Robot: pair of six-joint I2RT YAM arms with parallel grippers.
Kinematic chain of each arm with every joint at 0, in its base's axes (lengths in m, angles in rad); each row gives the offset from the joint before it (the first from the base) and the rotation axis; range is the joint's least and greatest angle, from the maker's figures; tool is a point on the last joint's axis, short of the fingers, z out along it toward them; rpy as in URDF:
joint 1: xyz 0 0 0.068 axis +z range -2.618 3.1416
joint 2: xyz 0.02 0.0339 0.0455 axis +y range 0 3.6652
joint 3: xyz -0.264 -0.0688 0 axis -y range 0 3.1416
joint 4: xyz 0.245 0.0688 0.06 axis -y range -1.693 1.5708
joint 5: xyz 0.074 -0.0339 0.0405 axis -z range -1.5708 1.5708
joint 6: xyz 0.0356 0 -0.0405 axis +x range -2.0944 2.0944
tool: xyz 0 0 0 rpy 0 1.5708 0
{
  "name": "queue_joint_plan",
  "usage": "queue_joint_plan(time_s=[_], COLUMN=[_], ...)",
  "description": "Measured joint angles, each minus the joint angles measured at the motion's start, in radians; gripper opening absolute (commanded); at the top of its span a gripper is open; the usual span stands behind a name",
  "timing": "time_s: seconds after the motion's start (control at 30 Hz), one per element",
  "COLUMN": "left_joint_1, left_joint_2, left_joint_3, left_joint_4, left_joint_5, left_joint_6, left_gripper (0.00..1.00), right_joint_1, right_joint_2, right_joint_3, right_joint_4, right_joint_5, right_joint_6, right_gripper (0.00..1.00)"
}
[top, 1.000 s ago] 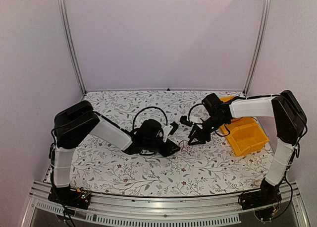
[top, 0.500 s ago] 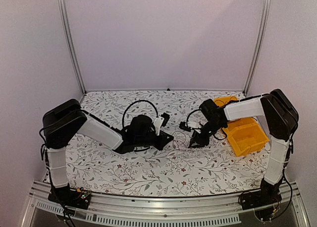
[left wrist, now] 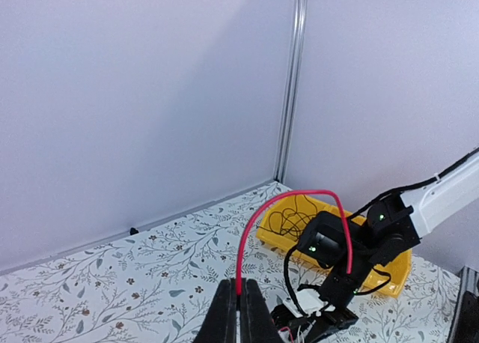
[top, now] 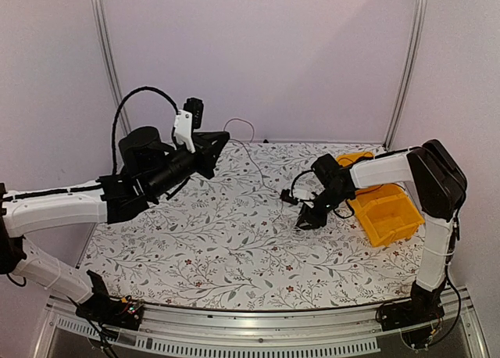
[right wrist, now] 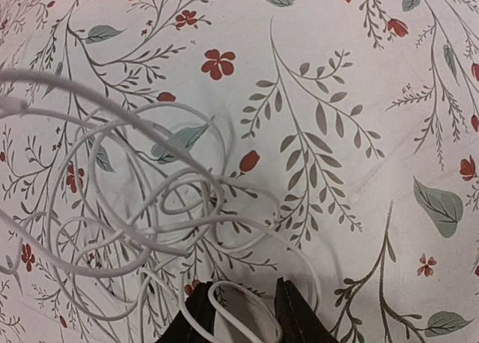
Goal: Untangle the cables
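My left gripper (top: 222,140) is raised high over the table's back left, shut on a thin red cable (top: 241,122). In the left wrist view the red cable (left wrist: 263,208) rises from the closed jaws of the left gripper (left wrist: 239,298), arcs over and drops toward the right arm. My right gripper (top: 306,217) is down on the table at centre right, over a tangle of white cables (right wrist: 150,208). There the right gripper (right wrist: 243,317) is open, with a loop of white cable lying between its fingers (right wrist: 199,313). More black cables (left wrist: 296,212) lie in the yellow bin.
The yellow bin (top: 391,217) stands at the right, just behind my right arm; its rim (left wrist: 273,222) shows in the left wrist view. White walls and aluminium posts (top: 109,69) enclose the floral table (top: 234,248).
My left arm has lifted from the table's middle up and back to the left, drawing the red cable into a long arc. The right gripper stayed low on the tangle, its jaws narrowing.
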State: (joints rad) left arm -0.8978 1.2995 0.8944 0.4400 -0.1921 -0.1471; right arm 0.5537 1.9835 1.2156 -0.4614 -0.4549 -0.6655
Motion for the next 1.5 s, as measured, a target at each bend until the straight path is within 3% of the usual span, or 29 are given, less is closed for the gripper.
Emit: queue_joint_plan(time_s=[0.33, 0.53, 0.77, 0.97, 1.17, 1.27, 1.5], left_joint_1=[0.0, 0.0, 0.0, 0.0, 0.002, 0.006, 0.033], left_joint_2=[-0.219, -0.269, -0.153, 0.016, 0.159, 0.219, 0.265], left_joint_3=[0.051, 0.061, 0.055, 0.118, 0.236, 0.285, 0.278], left_joint_4=[-0.106, -0.114, -0.168, -0.251, -0.298, -0.3, -0.304], left_joint_5=[-0.124, -0.172, -0.127, -0.045, 0.061, 0.11, 0.206], left_joint_6=[0.115, 0.149, 0.148, 0.172, 0.2, 0.208, 0.208], left_gripper=[0.0, 0.0, 0.0, 0.0, 0.0, 0.0, 0.0], right_joint_1=[0.001, 0.002, 0.002, -0.007, -0.024, -0.027, 0.013], right_joint_2=[0.007, 0.008, -0.026, -0.211, -0.388, -0.428, -0.471], right_joint_3=[0.008, 0.01, 0.01, 0.021, 0.163, 0.234, 0.28], right_joint_4=[0.008, 0.013, -0.023, -0.106, -0.189, -0.223, -0.263], right_joint_5=[0.008, 0.009, 0.039, 0.052, 0.048, 0.042, 0.0], right_joint_6=[0.0, 0.004, 0.024, 0.022, 0.01, 0.007, -0.004], right_gripper=[0.32, 0.41, 0.5, 0.57, 0.61, 0.69, 0.72])
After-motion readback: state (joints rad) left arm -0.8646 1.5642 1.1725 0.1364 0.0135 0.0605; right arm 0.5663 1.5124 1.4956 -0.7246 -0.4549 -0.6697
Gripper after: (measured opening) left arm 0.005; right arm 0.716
